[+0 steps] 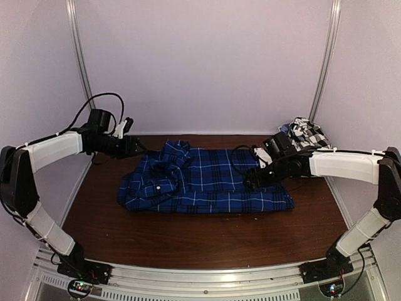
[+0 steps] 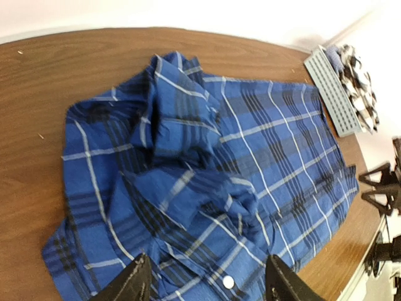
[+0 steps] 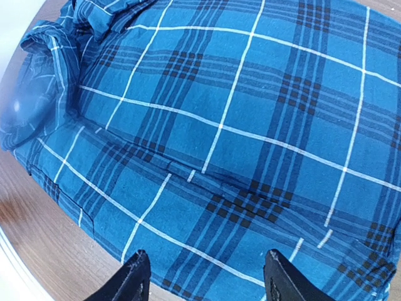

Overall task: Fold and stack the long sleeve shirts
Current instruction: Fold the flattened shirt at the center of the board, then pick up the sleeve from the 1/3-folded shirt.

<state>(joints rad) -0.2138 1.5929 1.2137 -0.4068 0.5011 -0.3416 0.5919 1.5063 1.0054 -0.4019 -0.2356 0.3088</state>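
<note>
Across brown tabletop [image 1: 188, 241], blue plaid shirt [image 1: 213, 182] lying partly folded at centre, check shirt [image 1: 307, 133] bunched far right; likely soft, light, limp cloth, best pinched at hem corners; left gripper [image 1: 133, 146] and right gripper [image 1: 250, 179] both spread, empty.

Brown table [image 1: 188, 241] bears blue plaid shirt [image 1: 207, 182], grey basket [image 2: 332, 91].

The left arm [image 1: 55, 150] and right arm [image 1: 343, 166] are white with black joints and looping black cables [image 1: 94, 102]. The left hand [image 1: 139, 147] and right hand [image 1: 249, 180] are black.
</note>
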